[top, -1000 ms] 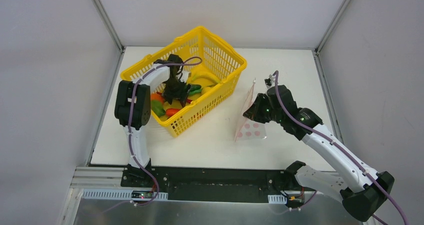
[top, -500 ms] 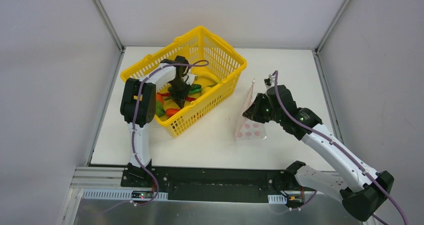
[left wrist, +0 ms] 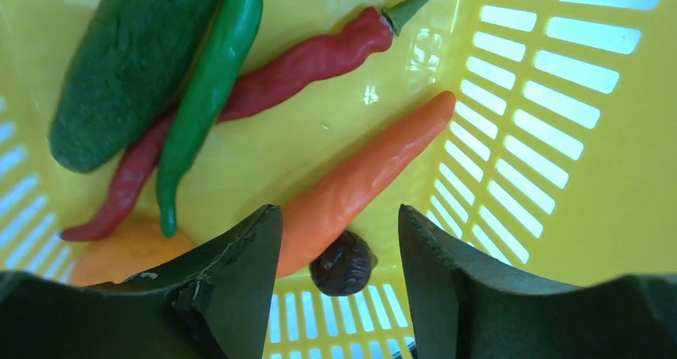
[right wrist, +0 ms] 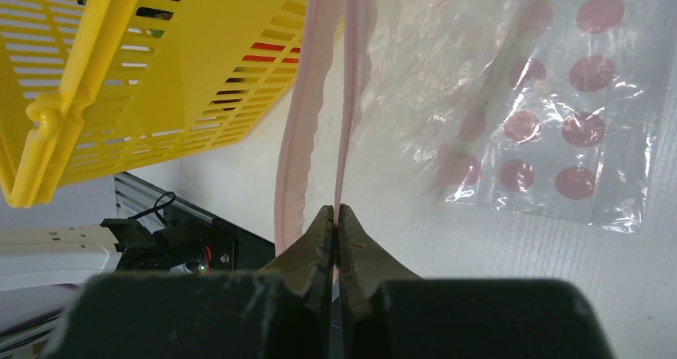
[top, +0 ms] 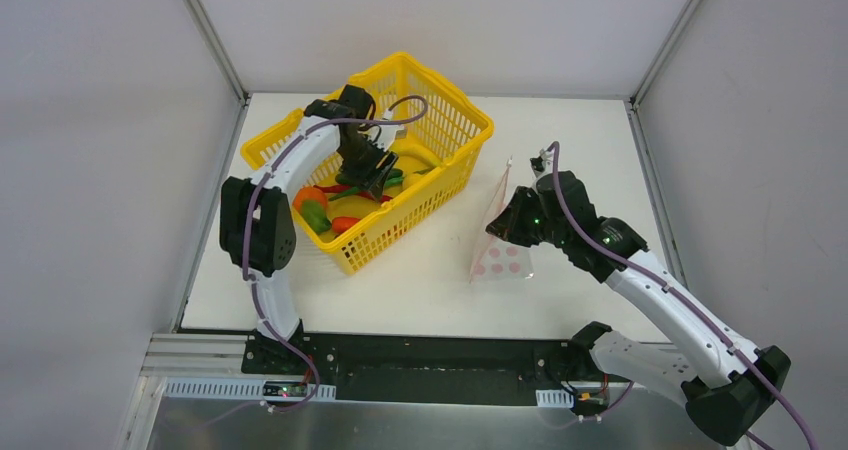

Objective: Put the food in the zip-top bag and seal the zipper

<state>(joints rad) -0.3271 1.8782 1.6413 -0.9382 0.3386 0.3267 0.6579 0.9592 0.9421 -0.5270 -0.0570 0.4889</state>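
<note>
Left gripper [left wrist: 339,225] spread, empty, over food [left wrist: 303,64] in yellow basket [left wrist: 559,136]. Orange carrot [left wrist: 371,171] looks light, smooth and likely slippery: grip mid-body, crosswise. Right gripper [right wrist: 335,215] pinches one zipper [right wrist: 348,96] lip; zip-top bag [right wrist: 559,120] limp, beside the basket.

A white surface [top: 420,270], closed in by pale grey walls [top: 100,170] on three sides, carries two things. A yellow basket [top: 452,110] of slotted plastic stands on the far left part, turned at an angle to the edges. To its right and apart from it, a clear zip-top bag [top: 503,258] printed with pink dots rests its lower end flat on the surface, its upper edge raised. A black rail [top: 420,355] runs along the near edge.
</note>
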